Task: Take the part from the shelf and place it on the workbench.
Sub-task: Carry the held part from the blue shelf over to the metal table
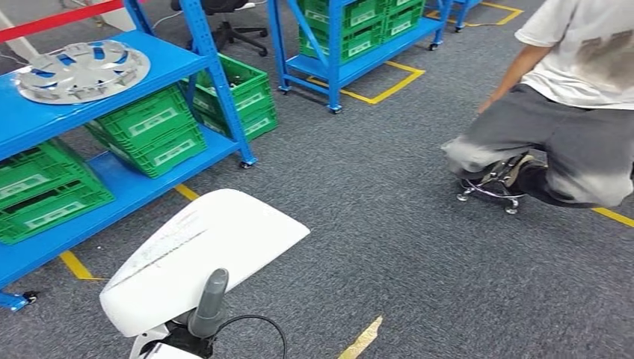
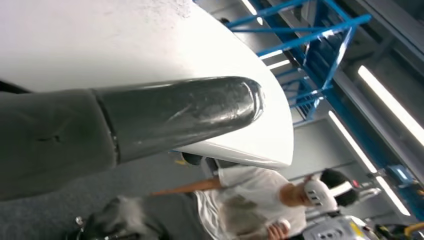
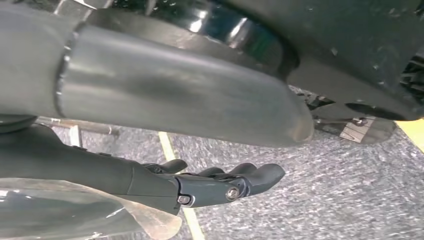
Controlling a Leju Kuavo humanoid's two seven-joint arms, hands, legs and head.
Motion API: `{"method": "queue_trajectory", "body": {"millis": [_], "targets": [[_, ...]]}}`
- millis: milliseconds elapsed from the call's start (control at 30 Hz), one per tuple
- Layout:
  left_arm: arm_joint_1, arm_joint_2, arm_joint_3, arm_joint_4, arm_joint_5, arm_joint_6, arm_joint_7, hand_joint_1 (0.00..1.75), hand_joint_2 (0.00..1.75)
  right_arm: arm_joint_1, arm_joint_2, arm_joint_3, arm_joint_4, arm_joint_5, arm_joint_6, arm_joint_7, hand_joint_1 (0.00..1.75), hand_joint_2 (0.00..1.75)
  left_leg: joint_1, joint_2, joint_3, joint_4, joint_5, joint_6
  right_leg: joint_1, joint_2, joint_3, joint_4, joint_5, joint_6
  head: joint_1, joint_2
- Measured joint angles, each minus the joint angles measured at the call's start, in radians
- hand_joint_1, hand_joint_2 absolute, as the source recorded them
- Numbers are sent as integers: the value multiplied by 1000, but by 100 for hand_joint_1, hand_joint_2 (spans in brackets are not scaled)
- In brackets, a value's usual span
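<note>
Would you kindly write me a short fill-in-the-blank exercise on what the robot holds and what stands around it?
1. The left hand holds a large ____ part.
2. The crates on the blue shelf are ____ in colour.
3. A silver hubcap lies on the ____ level of that shelf.
4. The right hand holds ____.

Missing words: white; green; upper; nothing

Bright, even light falls from the ceiling strip lamps (image 2: 385,95), washing the white part (image 1: 202,254) to glare in the left wrist view, leaving soft shadows on the carpet (image 1: 389,209), while the person (image 1: 568,97) is smeared by motion blur and both close thumbs look soft.
</note>
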Motion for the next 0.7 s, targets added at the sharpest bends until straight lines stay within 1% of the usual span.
{"method": "queue_trajectory", "body": {"millis": [33, 67, 100, 133, 167, 200, 233, 267, 300, 333, 367, 400, 433, 467, 500, 533, 567, 600, 633, 667, 700], "targets": [[0, 0, 0, 0, 0, 0, 0, 175, 0, 2, 0, 0, 0, 0, 1, 0, 0, 0, 0, -2, -3, 6, 12, 1, 0, 16, 0, 1, 1, 0, 0, 0], [0, 0, 0, 0, 0, 0, 0, 175, 0, 3, 0, 0, 0, 1, 1, 1, 0, 0, 0, -6, 11, -27, 43, 3, 0, 31, 0, 3, 1, 1, 0, 0], [-1, 0, 0, 0, 0, 0, 0, 175, 0, 4, 0, 0, 0, 1, 1, 1, 0, 0, 2, -18, 38, -88, 83, 5, 0, 46, 0, 5, 2, 2, 0, 0], [-1, 0, 0, 0, 0, 0, 0, 175, 0, 5, 0, 0, 0, 3, 2, 2, 0, 0, 4, -43, 66, -152, 114, 8, 1, 60, -2, 8, 2, 4, 0, 0], [-1, 0, 0, 0, 1, 0, 0, 175, 0, 3, 0, 0, 0, 4, 2, 2, 0, 0, 6, -67, 88, -206, 133, 9, 1, 73, -5, 12, 3, 8, 1, 0], [-1, 0, 0, -1, 1, -1, 0, 175, 0, 2, 0, 0, 0, 6, 3, 2, 0, 0, 7, -85, 100, -239, 140, 11, 1, 84, -11, 15, 5, 13, 1, 0], [-1, 0, 0, -1, 2, -1, 0, 175, 0, 2, 0, 0, 0, 7, 4, 3, 0, 0, 7, -94, 102, -250, 137, 13, -1, 95, -18, 16, 9, 20, 1, 0], [-1, 0, 0, -1, 3, -2, 0, 175, 0, 3, 0, 0, 0, 7, 4, 4, 0, 0, 5, -86, 102, -255, 138, 16, -4, 106, -24, 16, 12, 27, 1, 0], [-2, 0, 0, -1, 4, -4, 0, 175, 0, 5, 0, -1, 0, 8, 4, 4, 0, 0, 5, -74, 101, -256, 142, 21, -6, 109, -31, 16, 14, 34, 1, 0], [-3, -1, -1, -2, 5, -5, 0, 175, 0, 8, 0, -1, 0, 8, 4, 5, 0, 0, 6, -62, 101, -260, 145, 27, -6, 95, -39, 24, 9, 39, 2, 0], [-3, -1, -2, -2, 7, -6, 0, 175, 0, 10, 0, -2, 0, 8, 5, 6, 0, 0, 7, -48, 102, -264, 149, 33, -4, 71, -53, 47, -7, 43, 6, 0], [-3, -2, -2, -3, 8, -8, 0, 175, 0, 10, 0, -3, 0, 8, 5, 6, 0, 0, 8, -32, 101, -267, 151, 37, -3, 40, -76, 90, -33, 46, 8, 0], [-2, -1, -2, -4, 10, -9, 0, 175, 0, 8, 0, -4, 0, 8, 5, 6, 0, 0, 7, -17, 100, -267, 151, 38, -2, 10, -104, 152, -66, 49, 11, 0], [-1, -1, -3, -4, 10, -11, 0, 175, 0, 6, 0, -5, 0, 8, 5, 7, 0, 0, 6, 0, 99, -266, 151, 39, -3, -5, -135, 218, -96, 52, 12, 0], [0, -1, -3, -4, 11, -12, 0, 175, 0, 5, 0, -6, 0, 8, 6, 7, 0, 0, 4, 16, 98, -266, 151, 39, -4, -13, -156, 269, -113, 54, 12, 0], [0, 0, -4, -4, 11, -14, 0, 175, 0, 5, 0, -7, 0, 8, 5, 7, 0, 0, 4, 32, 97, -266, 151, 39, -5, -17, -162, 289, -114, 55, 12, 0], [-1, 0, -5, -4, 11, -16, -1, 175, 0, 7, 0, -7, 0, 8, 5, 7, 0, 0, 4, 45, 97, -266, 150, 39, -6, -22, -147, 268, -97, 55, 12, 0], [-1, 0, -7, -4, 10, -17, -1, 175, 0, 9, 0, -8, 0, 8, 5, 8, 0, 0, 4, 57, 99, -266, 149, 38, -6, -32, -113, 213, -69, 53, 12, 0], [-1, 0, -8, -4, 10, -18, -1, 175, 0, 9, 0, -10, 0, 8, 5, 8, 0, 0, 3, 69, 100, -265, 147, 35, -4, -54, -70, 139, -44, 51, 12, 0], [-1, 0, -8, -4, 10, -19, -1, 175, 0, 7, 0, -11, 0, 8, 5, 8, 0, 0, 1, 79, 101, -264, 145, 32, 0, -74, -33, 75, -26, 46, 12, 0], [-2, 0, -9, -4, 10, -19, -1, 175, 0, 5, 1, -12, 0, 8, 5, 8, 0, 0, -2, 88, 102, -263, 143, 28, 3, -88, -8, 32, -17, 41, 11, 0]]}}
